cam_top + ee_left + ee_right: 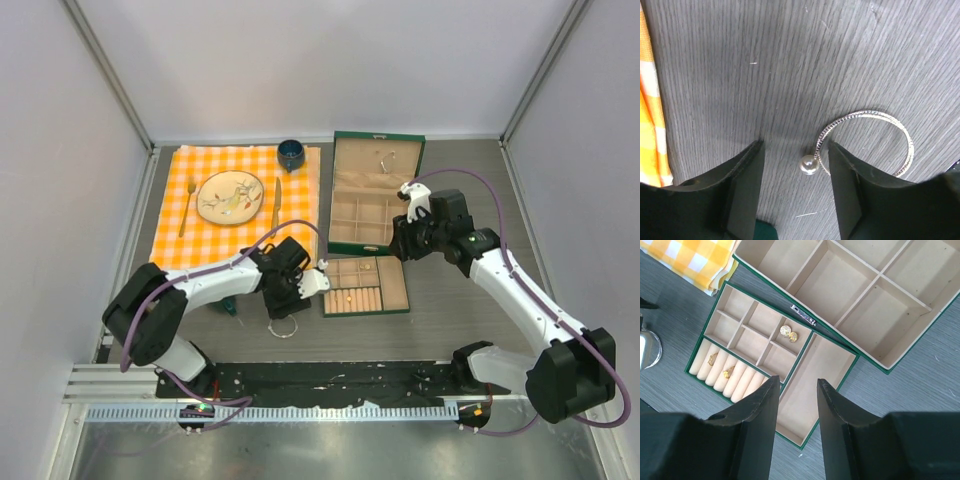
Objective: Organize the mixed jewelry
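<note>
The silver bangle [867, 113] lies flat on the table [715, 75]. Its pearl end sits between the parted fingers of the left gripper [795, 145], which grips nothing. Farther on, two gold studs [785, 330] sit in the tray [815, 370]. The right gripper [797, 381] hangs above it, half-open and empty.

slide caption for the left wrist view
Left tool, open, straddling the pearl end of a silver wire bangle

Shiny metal bangle [867, 113], glossy pearl bead [809, 164], matt grey wood-grain table [790, 60], checked cloth [650, 125], matt beige-lined tray [815, 365]
</note>
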Tool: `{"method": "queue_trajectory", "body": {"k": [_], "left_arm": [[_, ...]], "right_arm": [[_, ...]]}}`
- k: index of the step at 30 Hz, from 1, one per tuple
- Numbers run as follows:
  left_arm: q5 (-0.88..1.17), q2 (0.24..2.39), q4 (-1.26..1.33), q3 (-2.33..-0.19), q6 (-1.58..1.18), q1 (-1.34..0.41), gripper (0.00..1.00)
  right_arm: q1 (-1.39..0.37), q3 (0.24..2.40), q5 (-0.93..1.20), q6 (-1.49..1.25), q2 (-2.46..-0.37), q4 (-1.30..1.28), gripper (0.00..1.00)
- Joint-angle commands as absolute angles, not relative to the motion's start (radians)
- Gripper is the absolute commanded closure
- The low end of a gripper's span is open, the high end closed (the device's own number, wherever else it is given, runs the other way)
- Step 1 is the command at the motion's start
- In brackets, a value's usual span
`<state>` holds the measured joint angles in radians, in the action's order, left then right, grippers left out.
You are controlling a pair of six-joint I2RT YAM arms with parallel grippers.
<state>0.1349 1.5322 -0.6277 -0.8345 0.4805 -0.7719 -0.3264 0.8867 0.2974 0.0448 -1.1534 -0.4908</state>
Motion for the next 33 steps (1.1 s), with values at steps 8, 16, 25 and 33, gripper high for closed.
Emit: {"method": "queue_trajectory", "body": {"k": [8,16,25,33], "left_arm": [[0.130,1.623,-0.598,-0.805,0.469,-0.804,0.75],[0.132,1.615,-0.594,-0.816,0.465,-0.804,1.00],[0.146,1.528,-0.649,-0.865,0.463,-0.804,1.00],[0.193,1.476,-0.718,-0.928,0.443,-0.804,1.00]], "right_arm": [[-0.327,0.871,0.278,0.058,-1.115,-0.449,0.58],[-0.327,0.867,0.273,0.061,-1.108,-0.446,0.58],[-0.327,0.868,0.249,0.067,-1.088,-0.446,0.59],[-0.321,0.896,0.215,0.071,-1.088,-0.443,0.62]]}}
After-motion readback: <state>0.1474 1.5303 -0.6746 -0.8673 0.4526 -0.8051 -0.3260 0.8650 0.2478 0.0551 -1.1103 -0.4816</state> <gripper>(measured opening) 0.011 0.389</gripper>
